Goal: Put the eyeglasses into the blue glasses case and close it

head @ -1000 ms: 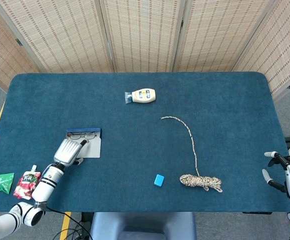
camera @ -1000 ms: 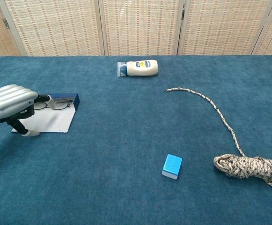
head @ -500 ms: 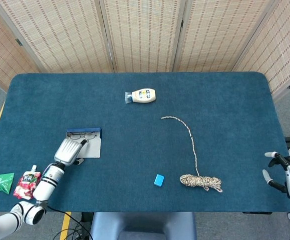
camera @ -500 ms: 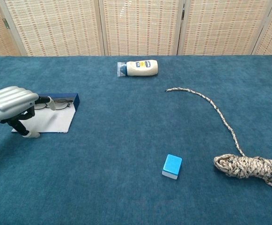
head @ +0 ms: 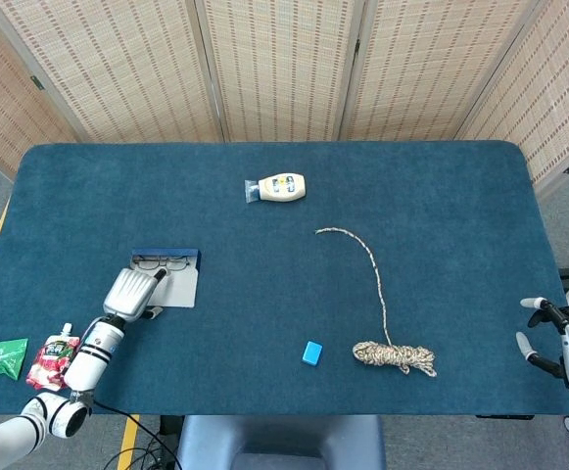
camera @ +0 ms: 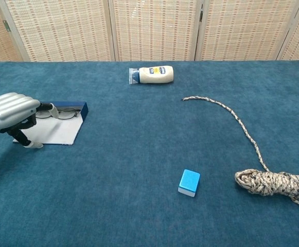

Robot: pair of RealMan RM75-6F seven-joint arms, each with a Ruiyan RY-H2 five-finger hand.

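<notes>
Because the eyeglasses (camera: 62, 113) are already lying inside the open blue glasses case (camera: 56, 131), the left hand (camera: 10, 113) is touching the edge of its flap and pushing it slightly, likely positioning to close it; the right hand (head: 556, 338) is idling open.

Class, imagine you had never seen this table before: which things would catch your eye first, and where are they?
Probably the silver left hand at the table's near left, resting at the open blue glasses case with the eyeglasses lying inside. Next, the coiled rope near right, its tail trailing toward the middle, and the pale bottle lying farther back.
</notes>
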